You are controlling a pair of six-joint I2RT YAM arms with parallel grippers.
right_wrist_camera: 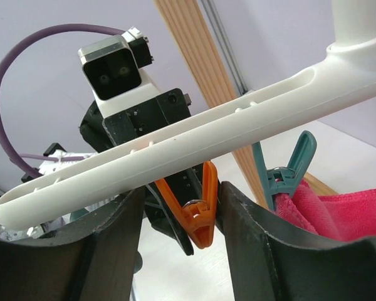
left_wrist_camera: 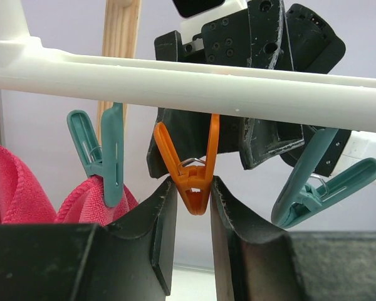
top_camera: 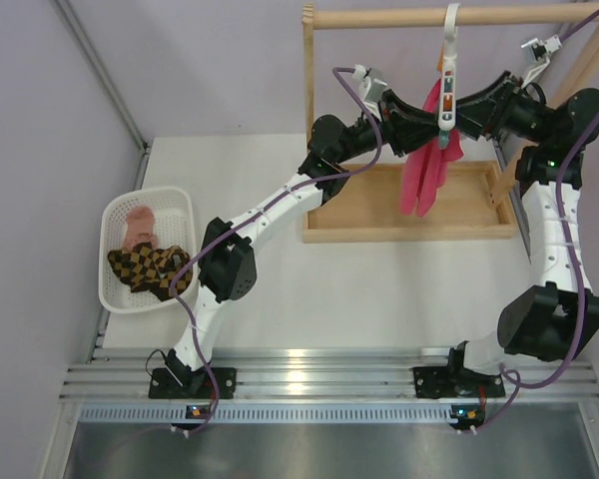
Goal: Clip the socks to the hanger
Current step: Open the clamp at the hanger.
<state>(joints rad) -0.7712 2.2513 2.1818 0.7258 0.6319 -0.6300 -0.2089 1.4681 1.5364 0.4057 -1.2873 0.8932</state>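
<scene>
The white hanger (top_camera: 446, 90) hangs from the wooden rack's rod, and its bar shows in the left wrist view (left_wrist_camera: 188, 84) and the right wrist view (right_wrist_camera: 175, 147). My left gripper (top_camera: 426, 118) (left_wrist_camera: 191, 185) is shut narrowly on the lower end of an orange clip (left_wrist_camera: 189, 182). My right gripper (top_camera: 469, 115) (right_wrist_camera: 180, 194) faces it from the other side. It is open around the same orange clip (right_wrist_camera: 197, 213), which touches only its right finger. The brown and yellow check socks (top_camera: 148, 267) lie in the white basket (top_camera: 115, 299) at far left, away from both grippers.
A bright pink cloth (top_camera: 424, 175) hangs from a teal clip (left_wrist_camera: 106, 157) on the hanger. A plain peach sock (top_camera: 140, 225) lies in the basket. The wooden rack (top_camera: 379, 215) stands at the back right. A free teal clip (left_wrist_camera: 319, 188) hangs to the right.
</scene>
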